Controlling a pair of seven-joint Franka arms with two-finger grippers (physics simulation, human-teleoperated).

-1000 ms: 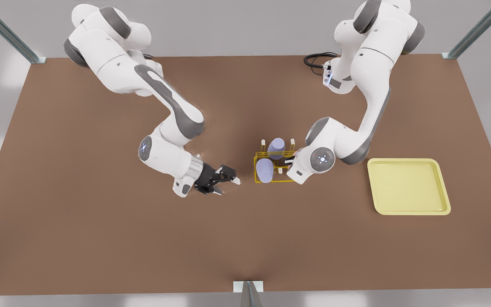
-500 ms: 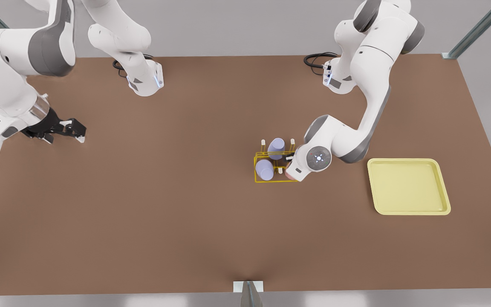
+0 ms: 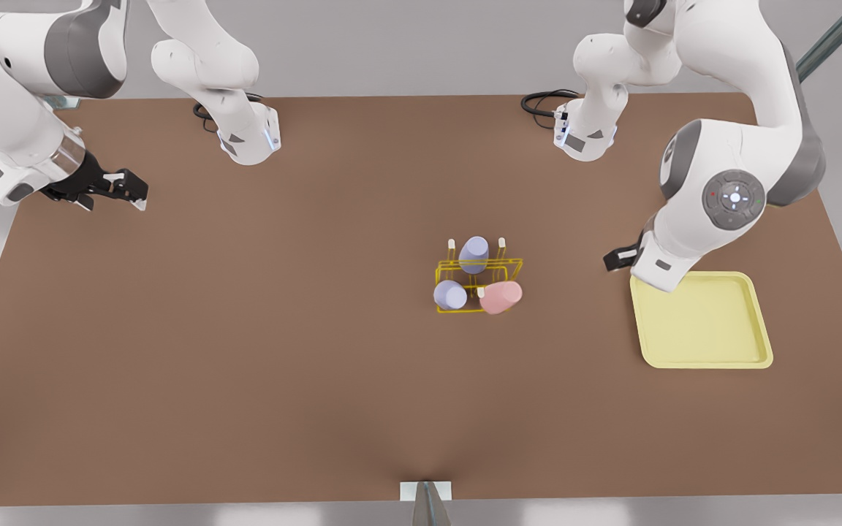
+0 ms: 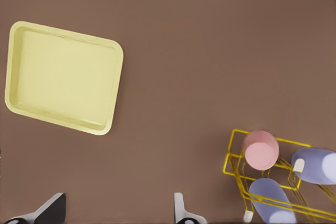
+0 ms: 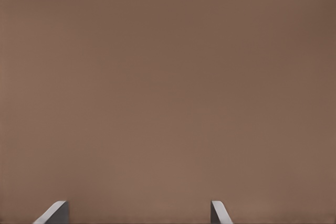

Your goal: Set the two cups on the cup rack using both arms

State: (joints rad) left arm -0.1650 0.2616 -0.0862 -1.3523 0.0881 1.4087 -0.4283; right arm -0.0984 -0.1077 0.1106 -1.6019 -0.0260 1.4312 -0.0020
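The yellow wire cup rack (image 3: 465,311) stands mid-table with all three cups upside down on its pegs. One lavender cup (image 3: 473,253) is on the far row. A second lavender cup (image 3: 450,294) and the salmon pink cup (image 3: 501,296) share the near row. My left gripper (image 3: 615,258) hovers open between the rack and the tray, at the front view's right. Its wrist view has the pink cup (image 4: 261,150), both lavender cups (image 4: 317,165) (image 4: 270,208) and the rack (image 4: 289,140) beyond its spread fingertips (image 4: 116,213). My right gripper (image 3: 136,193) waits open at the table's far left, over bare tabletop (image 5: 137,213).
A flat pale-yellow tray (image 3: 699,275) lies on the front view's right, just under my left wrist, and it also appears in the left wrist view (image 4: 63,77). Arm bases and black cables (image 3: 541,102) sit along the back edge. Brown tabletop stretches open in front.
My left gripper let go of the pink cup on the rack and pulled away and up toward the tray. My right arm swung from beside the rack out to the table's far left.
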